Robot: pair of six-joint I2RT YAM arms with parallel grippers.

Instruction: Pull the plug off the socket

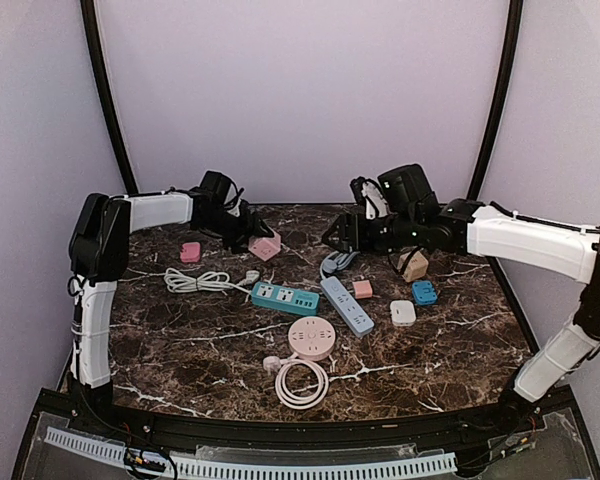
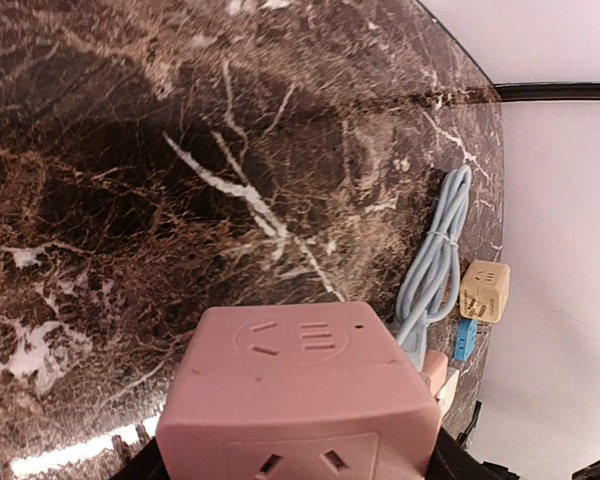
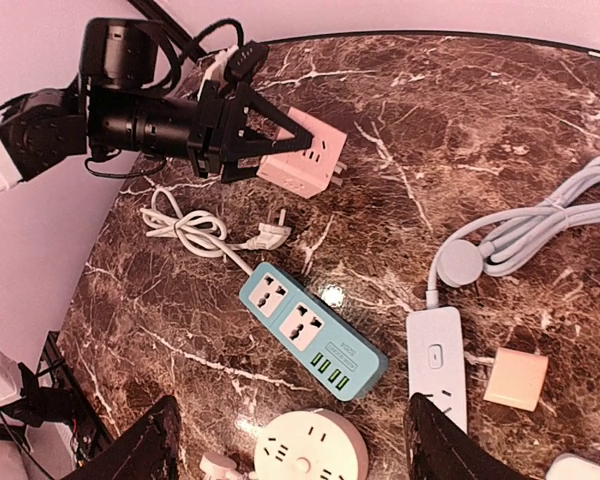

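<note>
A pink cube socket (image 1: 265, 246) is held tilted above the marble table, and my left gripper (image 1: 252, 232) is shut on its sides. In the left wrist view the cube (image 2: 300, 390) fills the space between the dark fingers. A round white plug (image 3: 460, 265) on a coiled pale-blue cable (image 3: 550, 225) lies flat on the table, apart from the cube. My right gripper (image 3: 295, 450) hovers over the table's middle, open with nothing between its fingers (image 3: 150, 440).
A teal power strip (image 1: 285, 297) with a white cord (image 1: 205, 281) lies left of centre. A white strip (image 1: 347, 305), a round pink socket (image 1: 311, 338) and small pink (image 1: 190, 252), tan (image 1: 414, 266), blue (image 1: 424, 293) and white (image 1: 403, 313) cubes lie around.
</note>
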